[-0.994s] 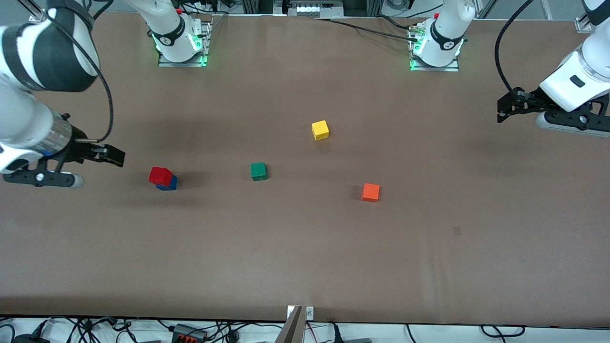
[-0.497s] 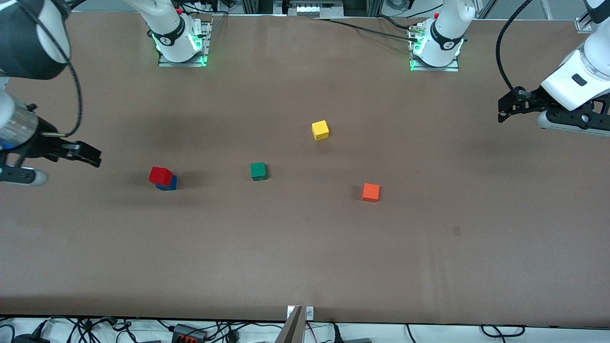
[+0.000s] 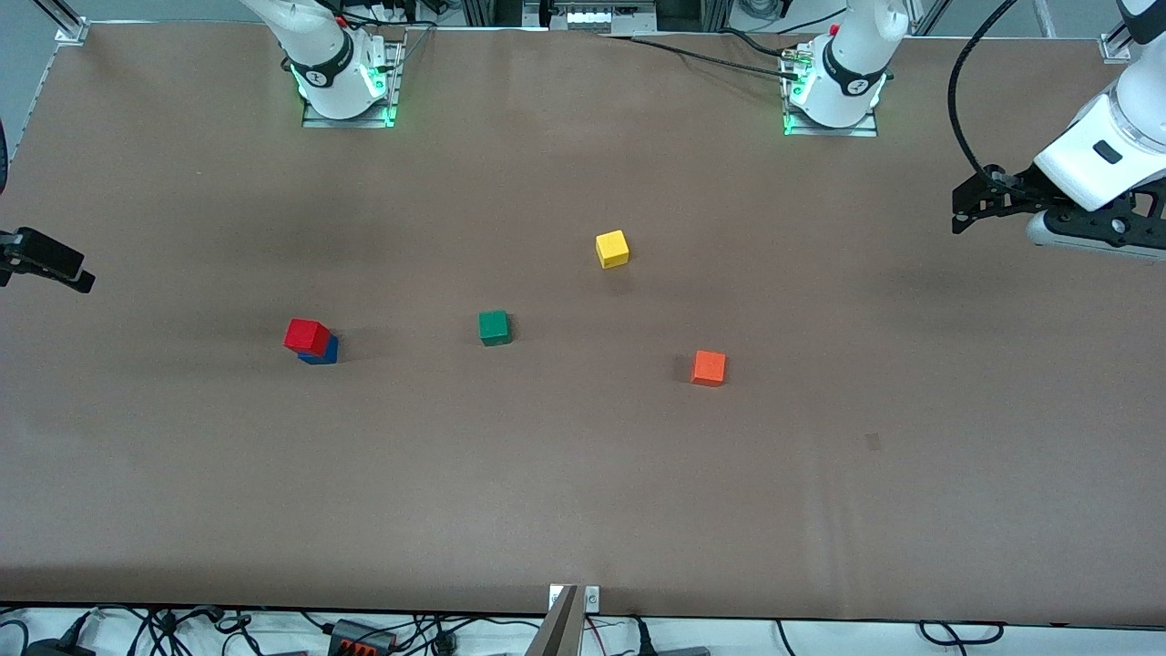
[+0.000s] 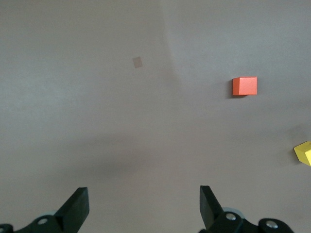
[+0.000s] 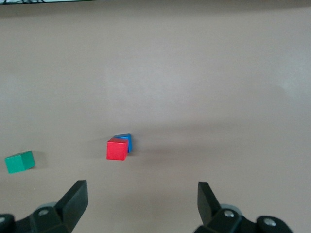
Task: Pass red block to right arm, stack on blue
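The red block (image 3: pixel 306 335) sits on top of the blue cube (image 3: pixel 326 353), a little askew, toward the right arm's end of the table. The right wrist view shows the same stack: red block (image 5: pixel 116 148) over blue cube (image 5: pixel 125 140). My right gripper (image 5: pixel 142 201) is open and empty, well away from the stack; in the front view only its tip (image 3: pixel 50 262) shows, over the table's edge. My left gripper (image 3: pixel 964 210) hangs open and empty (image 4: pixel 144 206) over bare table at the left arm's end.
A green cube (image 3: pixel 494 327) lies beside the stack toward the table's middle. A yellow cube (image 3: pixel 612 249) lies farther from the front camera, and an orange cube (image 3: pixel 709 367) nearer, toward the left arm's end. A small mark (image 3: pixel 874 442) is on the mat.
The right arm has drawn back from the stack toward its end of the table, nearly out of the front view. The left arm has hardly moved. The stack is unchanged.
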